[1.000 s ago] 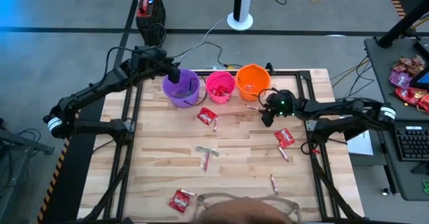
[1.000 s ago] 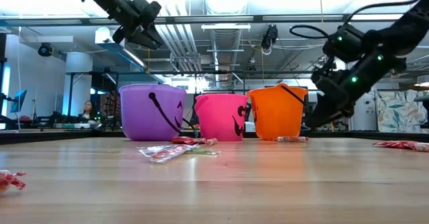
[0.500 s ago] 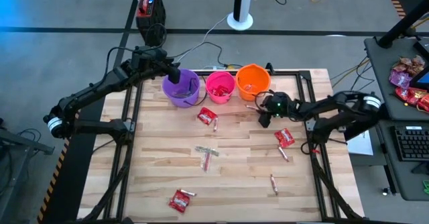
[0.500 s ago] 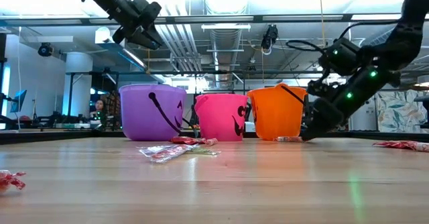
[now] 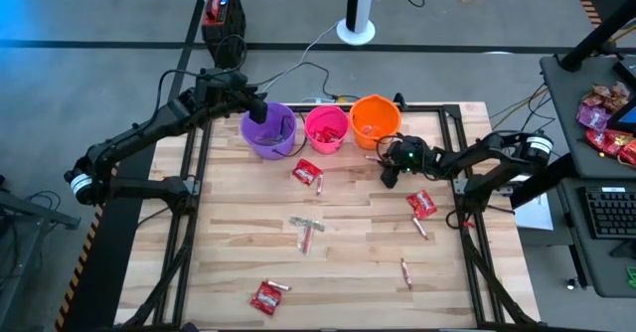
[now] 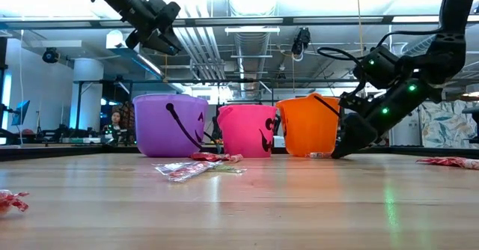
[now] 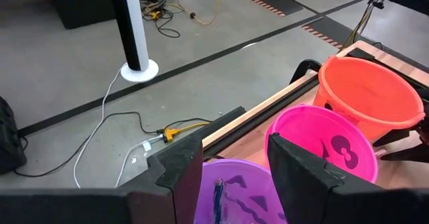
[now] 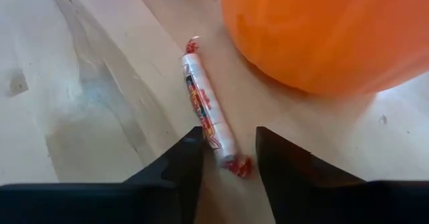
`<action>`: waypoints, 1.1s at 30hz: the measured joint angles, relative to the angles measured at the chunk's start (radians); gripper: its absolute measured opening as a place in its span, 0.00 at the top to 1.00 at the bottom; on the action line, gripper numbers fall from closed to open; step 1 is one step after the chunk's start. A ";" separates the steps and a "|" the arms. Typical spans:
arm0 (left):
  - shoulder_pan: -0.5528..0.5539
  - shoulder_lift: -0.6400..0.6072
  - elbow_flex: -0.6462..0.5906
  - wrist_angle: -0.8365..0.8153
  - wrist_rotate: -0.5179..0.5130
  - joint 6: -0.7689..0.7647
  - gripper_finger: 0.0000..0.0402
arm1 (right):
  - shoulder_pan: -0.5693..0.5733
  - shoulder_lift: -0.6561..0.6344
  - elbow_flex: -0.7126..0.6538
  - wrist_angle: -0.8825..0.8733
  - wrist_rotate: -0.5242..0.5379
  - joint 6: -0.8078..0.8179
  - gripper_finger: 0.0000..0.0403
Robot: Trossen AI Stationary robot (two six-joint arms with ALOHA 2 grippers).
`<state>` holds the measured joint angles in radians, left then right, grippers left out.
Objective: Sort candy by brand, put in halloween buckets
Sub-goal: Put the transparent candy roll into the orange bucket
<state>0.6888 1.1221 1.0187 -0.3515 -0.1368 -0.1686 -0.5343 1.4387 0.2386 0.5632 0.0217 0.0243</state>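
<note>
Target candy: a thin white stick (image 8: pixel 208 106) with red twisted ends, flat on the table (image 5: pixel 348 252) just beside the base of the orange bucket (image 5: pixel 375 120).
Long axis: in the right wrist view it runs away from the fingers, so the jaws would close across its width.
Key relation: the near end of the stick sits in the gap between the two fingers; the right gripper (image 8: pixel 228 158) straddles it, tips down at the wood.
Right gripper state: jaws parted around the stick, not visibly pinching it. You cannot yet call it a grasp.
Nearer arm: the right, by far. The left gripper (image 7: pixel 231 167) hangs above the purple bucket (image 5: pixel 268 131), fingers apart and empty.
Buckets: purple, pink bucket (image 5: pixel 326 128) and orange stand in a row at the table's far edge.
Other candy: red packets and sticks lie scattered across the middle and near side of the table.
Change from a second ago: the right gripper has come lower and closer to the orange bucket, and its jaws have narrowed. The left arm has not moved.
</note>
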 joint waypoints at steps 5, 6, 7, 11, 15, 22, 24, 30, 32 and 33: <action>0.000 0.000 0.000 0.000 0.000 0.002 0.62 | -0.001 0.000 -0.002 -0.002 -0.054 0.021 0.83; 0.000 0.000 0.000 0.000 0.000 0.002 0.62 | -0.001 0.000 -0.004 -0.003 -0.072 0.024 0.86; 0.000 0.000 0.000 0.000 0.000 0.002 0.62 | -0.001 0.000 -0.008 -0.004 -0.085 0.025 0.88; 0.000 0.000 0.000 -0.006 0.016 0.002 0.62 | -0.001 -0.009 -0.015 -0.030 -0.143 0.041 0.92; 0.000 -0.007 0.000 -0.016 0.064 0.003 0.62 | 0.000 -0.054 -0.018 -0.065 -0.253 0.133 0.92; 0.000 -0.011 0.000 -0.016 0.077 0.002 0.62 | 0.040 -0.246 0.017 -0.128 -0.411 0.315 0.92; 0.000 -0.011 0.000 -0.017 0.076 0.002 0.62 | 0.060 -0.297 0.052 -0.196 -0.468 0.393 0.92; 0.000 -0.011 0.000 -0.016 0.077 0.003 0.62 | 0.125 -0.420 0.246 -0.490 -0.490 0.423 0.92; 0.000 -0.011 0.000 -0.016 0.076 0.003 0.62 | 0.130 -0.430 0.318 -0.569 -0.489 0.423 0.92; 0.000 -0.011 0.000 -0.016 0.077 0.003 0.62 | 0.129 -0.433 0.360 -0.604 -0.471 0.424 0.92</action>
<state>0.6891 1.1114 1.0187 -0.3676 -0.0602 -0.1658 -0.4057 1.0060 0.5986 -0.0404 -0.4492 0.4482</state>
